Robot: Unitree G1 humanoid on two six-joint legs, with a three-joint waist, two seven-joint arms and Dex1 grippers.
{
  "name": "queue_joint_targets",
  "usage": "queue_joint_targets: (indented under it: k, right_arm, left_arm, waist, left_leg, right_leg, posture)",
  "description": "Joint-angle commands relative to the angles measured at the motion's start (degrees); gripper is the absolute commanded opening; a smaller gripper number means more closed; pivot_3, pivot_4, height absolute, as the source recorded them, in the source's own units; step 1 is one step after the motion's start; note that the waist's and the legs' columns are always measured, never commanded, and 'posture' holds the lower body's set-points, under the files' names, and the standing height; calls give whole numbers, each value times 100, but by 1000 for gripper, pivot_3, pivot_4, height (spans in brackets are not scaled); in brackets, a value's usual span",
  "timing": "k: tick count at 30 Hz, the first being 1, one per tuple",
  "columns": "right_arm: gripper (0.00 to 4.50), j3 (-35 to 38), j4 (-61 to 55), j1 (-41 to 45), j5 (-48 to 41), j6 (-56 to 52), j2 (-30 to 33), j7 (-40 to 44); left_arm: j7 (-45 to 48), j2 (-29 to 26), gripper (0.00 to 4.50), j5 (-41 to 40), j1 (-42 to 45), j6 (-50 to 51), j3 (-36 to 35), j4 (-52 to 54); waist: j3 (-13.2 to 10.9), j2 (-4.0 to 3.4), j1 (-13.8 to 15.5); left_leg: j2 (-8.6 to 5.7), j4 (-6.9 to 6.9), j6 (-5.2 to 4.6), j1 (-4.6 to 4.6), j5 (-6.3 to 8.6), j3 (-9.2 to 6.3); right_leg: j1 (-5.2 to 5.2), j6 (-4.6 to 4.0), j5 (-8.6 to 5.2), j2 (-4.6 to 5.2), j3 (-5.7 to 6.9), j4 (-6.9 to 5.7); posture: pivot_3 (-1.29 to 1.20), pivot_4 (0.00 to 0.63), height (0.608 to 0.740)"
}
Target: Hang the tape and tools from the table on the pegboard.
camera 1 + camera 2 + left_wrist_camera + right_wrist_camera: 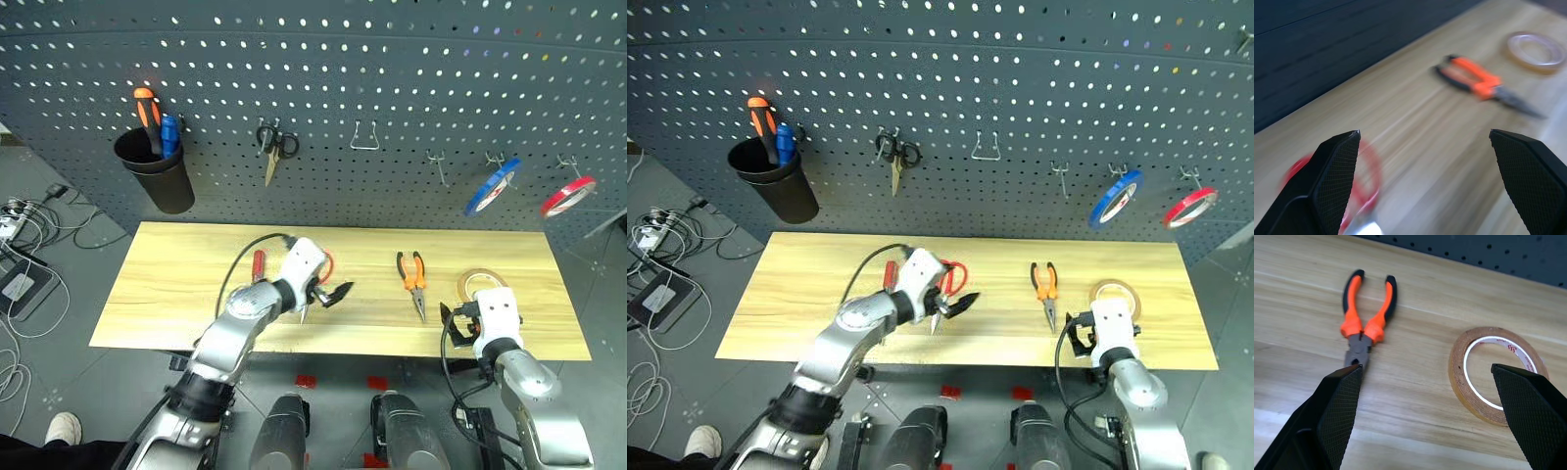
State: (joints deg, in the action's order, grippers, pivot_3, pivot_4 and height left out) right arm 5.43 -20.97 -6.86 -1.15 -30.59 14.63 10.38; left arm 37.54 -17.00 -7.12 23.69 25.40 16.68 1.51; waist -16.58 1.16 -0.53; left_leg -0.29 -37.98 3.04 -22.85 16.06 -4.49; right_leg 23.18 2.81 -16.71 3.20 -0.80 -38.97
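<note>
R gripper [1425, 416] jaws apart above tape [1497, 373]; L gripper [1425, 181] apart over scissors [951, 277].

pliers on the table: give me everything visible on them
The pliers are long-nose, with orange handles tipped and edged in black and dark steel jaws that taper to a point. They lie flat on the pale wooden table, jaws closed, handles slightly spread and pointing toward the pegboard, nose toward the table's near edge. The tape lies beside them, apart. Nothing touches them: the right gripper hangs open on the near side of pliers and tape, and the left gripper stands open further off.
</note>
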Motion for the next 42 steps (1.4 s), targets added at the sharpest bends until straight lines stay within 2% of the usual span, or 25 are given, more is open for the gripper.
queue_joint_targets:
  k: [1, 4, 13, 19, 25, 31, 35, 42]
  right_arm:
    - [4500, 159, 228, 172, -83, 36, 45, 12]
    - [4500, 197, 446, 415, -111, 45, 54, -11]
    - [4500, 341, 1373, 1156, -160, 309, 282, 145]
    - [4500, 478, 1772, 1384, -270, 412, 372, 188]
    - [4500, 721, 2099, 1545, -603, 300, 158, 145]
    - [4500, 744, 2225, 1622, -788, 121, 58, 156]
    - [3650, 709, 2273, 1636, -803, 129, 62, 193]
    - [1243, 584, 2358, 1583, -668, 294, 149, 259]
  left_arm:
    - [528, 116, 4465, 92, 326, -509, 424, -255]
    - [745, 262, 4465, 280, 603, -984, 699, -657]
    - [841, 846, 4465, 569, 1163, -1685, 843, -1833]
    - [917, 1213, 4465, 600, 1398, -1741, 841, -2121]
    - [873, 1496, 4465, 515, 1556, -1551, 715, -2202]
    - [891, 1536, 4465, 510, 1627, -1465, 635, -2206]
    - [920, 1516, 4500, 538, 1638, -1468, 605, -2211]
    - [957, 1476, 4500, 549, 1616, -1428, 551, -2149]
  waist:
    - [-66, 0, -52]
    - [-178, 2, -106]
    - [-452, 7, -127]
    - [-587, 17, -116]
    - [-649, 20, -113]
    - [-672, 18, -116]
    - [-672, 18, -113]
    - [-672, 19, -116]
  left_leg:
    - [1, 0, 0, -4, 0, 0]
    - [2, 0, 0, -6, 0, 0]
    - [1, -11, 0, -11, 0, 4]
    - [4, -10, 1, -16, -1, 8]
    - [7, -11, 2, -16, -1, 14]
    - [8, -7, 3, -16, -2, 15]
    - [8, -7, 3, -17, -2, 15]
    - [9, -6, 5, -15, -3, 15]
  right_leg:
    - [4, 0, 0, 0, 0, -1]
    - [5, 0, 0, 0, 0, -2]
    - [9, 2, 1, 1, -1, -9]
    - [13, 2, 1, 1, 2, -7]
    - [14, 3, 2, 2, 0, -9]
    - [16, 4, 2, 1, 0, -8]
    - [16, 4, 2, 1, -1, -6]
    - [16, 4, 2, 0, 0, -6]
  posture:
    - [11, 387, 740]
    - [4, 409, 740]
    - [19, 453, 740]
    - [36, 469, 740]
    - [38, 471, 740]
    - [46, 463, 740]
    - [47, 461, 740]
    - [57, 451, 740]
